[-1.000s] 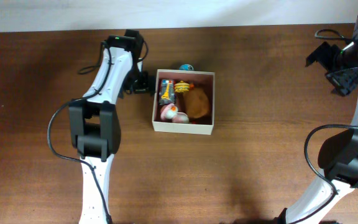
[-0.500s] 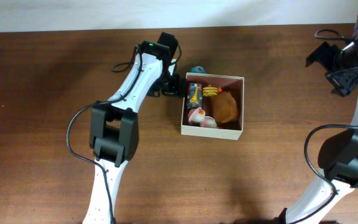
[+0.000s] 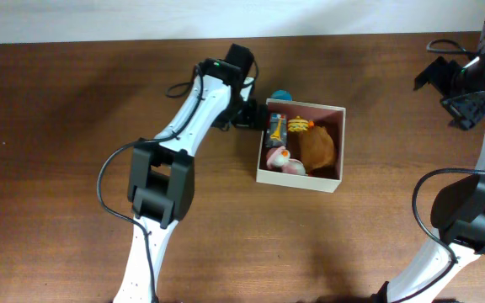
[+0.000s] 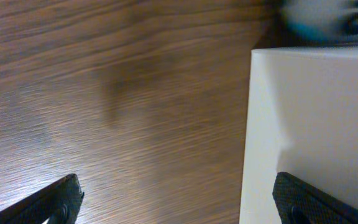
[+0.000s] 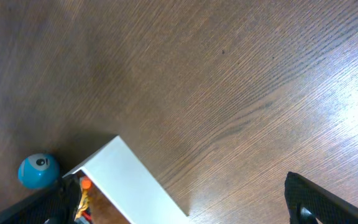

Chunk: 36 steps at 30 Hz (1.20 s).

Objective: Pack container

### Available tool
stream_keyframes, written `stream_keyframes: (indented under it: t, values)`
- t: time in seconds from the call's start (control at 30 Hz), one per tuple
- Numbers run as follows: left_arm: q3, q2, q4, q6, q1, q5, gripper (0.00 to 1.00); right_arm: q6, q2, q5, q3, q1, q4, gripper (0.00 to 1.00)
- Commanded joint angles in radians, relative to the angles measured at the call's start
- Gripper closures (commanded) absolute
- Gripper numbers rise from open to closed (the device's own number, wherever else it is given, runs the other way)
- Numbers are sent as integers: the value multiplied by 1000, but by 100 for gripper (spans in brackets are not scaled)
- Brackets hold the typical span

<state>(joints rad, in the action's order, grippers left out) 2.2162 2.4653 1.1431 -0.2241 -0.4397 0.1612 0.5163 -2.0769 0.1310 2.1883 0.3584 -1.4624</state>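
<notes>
The container (image 3: 298, 181), a shallow cream-walled box with a pink-brown inside, sits right of the table's middle. It holds a brown rounded toy (image 3: 318, 147), a pink and white toy (image 3: 280, 160), a yellow-orange toy (image 3: 298, 126) and a dark carton (image 3: 276, 128). My left gripper (image 3: 249, 116) is open and sits against the box's left wall; that white wall (image 4: 309, 124) lies beside its right finger (image 4: 179, 199). A blue ball (image 3: 282, 94) lies on the table just behind the box. My right gripper (image 3: 463, 99) is open and empty, high at the far right.
In the right wrist view the box corner (image 5: 135, 180) and the blue ball (image 5: 38, 171) show below the open fingers (image 5: 182, 205). The brown wooden table (image 3: 74, 168) ends at a white wall along the far edge.
My left gripper has moved right along the table, and the container has slid right with it. The blue ball has shifted right too. The right arm has not moved.
</notes>
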Motion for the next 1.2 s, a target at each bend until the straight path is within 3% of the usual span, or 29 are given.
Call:
stream_keyframes:
  t: [0.0,0.4,0.63,1.17]
  values:
    - [6,6,-14,20,-34,34,0,1,9,-11,-4,-5,0,1]
    - [11,6,-33,23,-45,34,0,1,9,-11,-4,-5,0,1]
    - [89,6,-95,121,-45,23,0,1,9,-11,-4,-5,0,1]
    - [96,33,-231,170,-44,-53,0,1,9,-11,-4,-5,0,2]
